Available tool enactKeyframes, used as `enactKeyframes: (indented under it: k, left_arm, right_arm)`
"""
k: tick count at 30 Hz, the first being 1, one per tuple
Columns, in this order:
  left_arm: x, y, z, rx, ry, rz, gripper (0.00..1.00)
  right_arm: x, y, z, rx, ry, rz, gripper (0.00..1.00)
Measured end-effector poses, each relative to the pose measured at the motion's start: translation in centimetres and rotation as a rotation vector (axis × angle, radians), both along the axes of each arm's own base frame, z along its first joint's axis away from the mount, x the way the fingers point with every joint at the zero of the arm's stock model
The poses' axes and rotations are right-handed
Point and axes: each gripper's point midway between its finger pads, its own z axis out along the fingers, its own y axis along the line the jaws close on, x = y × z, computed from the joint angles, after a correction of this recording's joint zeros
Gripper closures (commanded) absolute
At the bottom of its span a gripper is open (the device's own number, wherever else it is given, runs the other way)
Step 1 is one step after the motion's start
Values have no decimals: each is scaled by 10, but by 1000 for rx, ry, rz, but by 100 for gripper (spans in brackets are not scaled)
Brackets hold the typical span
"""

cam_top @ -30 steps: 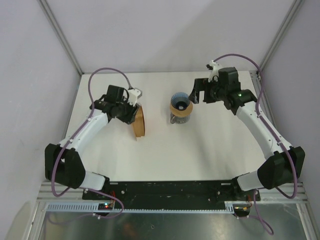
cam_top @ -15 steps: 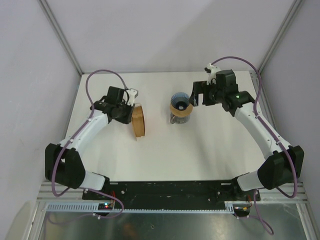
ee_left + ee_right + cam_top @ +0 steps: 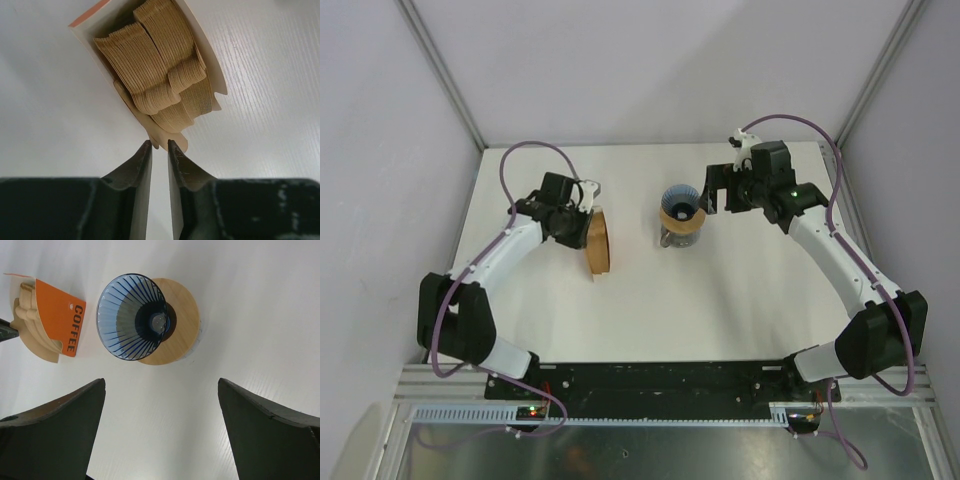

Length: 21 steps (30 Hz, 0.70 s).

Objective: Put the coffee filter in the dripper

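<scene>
**Left tips at the filter pack, right jaws wide by the dripper**

Left gripper (image 3: 159,144): I read the jaws as almost together, with only a thin slit of table showing between them. They hold nothing that I can confirm. The outermost coffee filter (image 3: 169,137) sits at the bottom of the stack (image 3: 150,65), and its pale tab reaches down to the fingertips (image 3: 145,150). I cannot tell whether paper and fingertip touch.

The stack stands in an open box (image 3: 205,55) that is orange outside and white inside. In the top view the box stands on edge on the white table (image 3: 650,300), left of centre and just right of the left gripper.

Right gripper (image 3: 161,381): the jaws are spread wide with nothing between them but table. It hangs just right of the dripper (image 3: 131,315) and does not touch it.

The dripper is a blue ribbed cone, mouth up and bare inside. It is seated in a wooden ring (image 3: 182,325) near the middle of the table, toward the far side. In the top view there is greyish glass (image 3: 678,238) under the ring, but I cannot make out its shape. The box lies to the dripper's left, apart from it.
</scene>
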Motion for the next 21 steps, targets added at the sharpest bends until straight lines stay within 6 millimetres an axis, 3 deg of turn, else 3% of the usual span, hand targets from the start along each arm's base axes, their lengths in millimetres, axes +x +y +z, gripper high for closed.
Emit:
enactKeyframes:
  k: [11,21]
  left_arm:
    - [7,-2,-2,2,6,1,98]
    - [8,2,4,18,-16,11,100]
  right_arm:
    - [0,0,0,-2,-1,2,1]
    - [0,-1,-1,-9,-1,6,1]
